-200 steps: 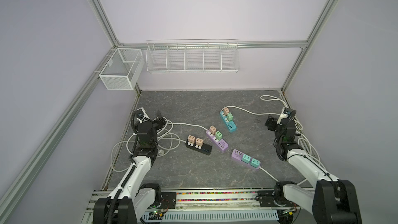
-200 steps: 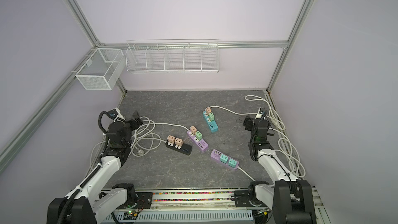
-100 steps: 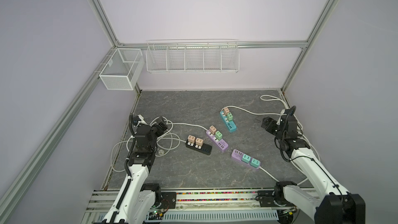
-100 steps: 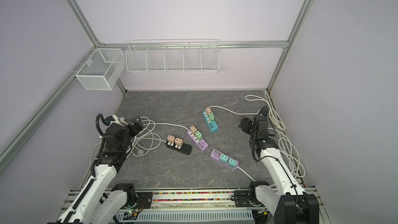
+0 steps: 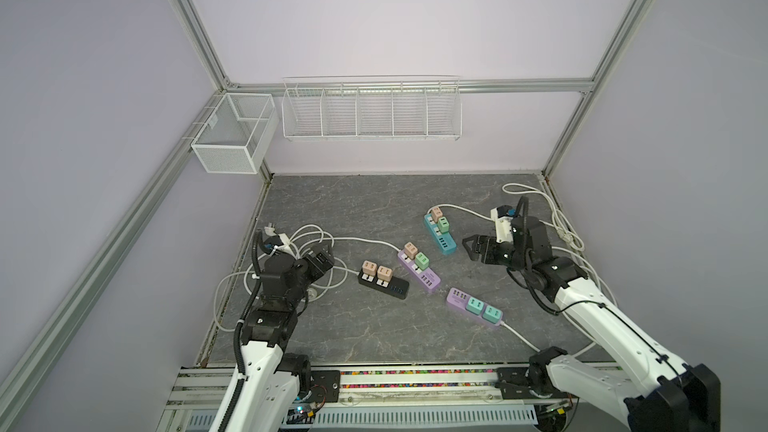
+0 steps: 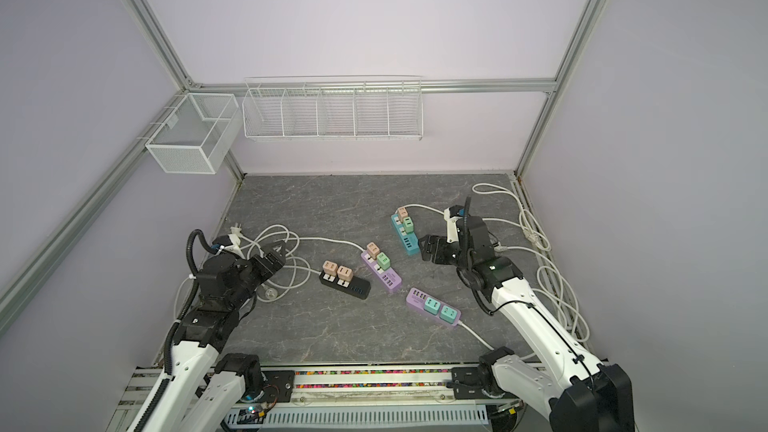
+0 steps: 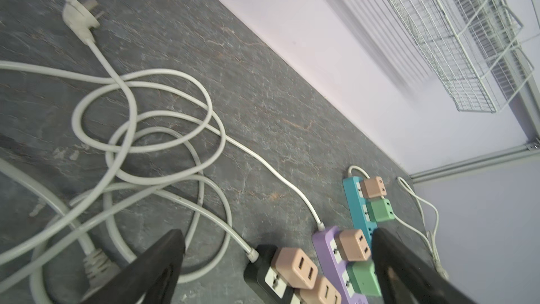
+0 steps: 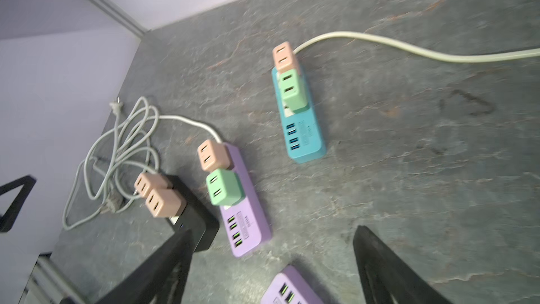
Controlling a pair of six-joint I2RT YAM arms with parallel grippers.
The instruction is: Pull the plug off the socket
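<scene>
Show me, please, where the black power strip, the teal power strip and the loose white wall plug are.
black power strip (image 5: 397,287): in a top view, on its bare USB end.
teal power strip (image 5: 444,241): in a top view, on its USB end.
loose white wall plug (image 7: 79,19): left wrist view, on its body.

Four power strips (image 5: 430,282) lie on the worktop (image 5: 353,209), plugs (image 5: 370,266) in each. Cable coils (image 7: 104,59) lie left; baskets (image 5: 370,114) hang behind.

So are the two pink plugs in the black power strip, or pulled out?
In. Both pink plugs stand side by side on the black power strip, seated on its sockets. Neither lies loose.
</scene>
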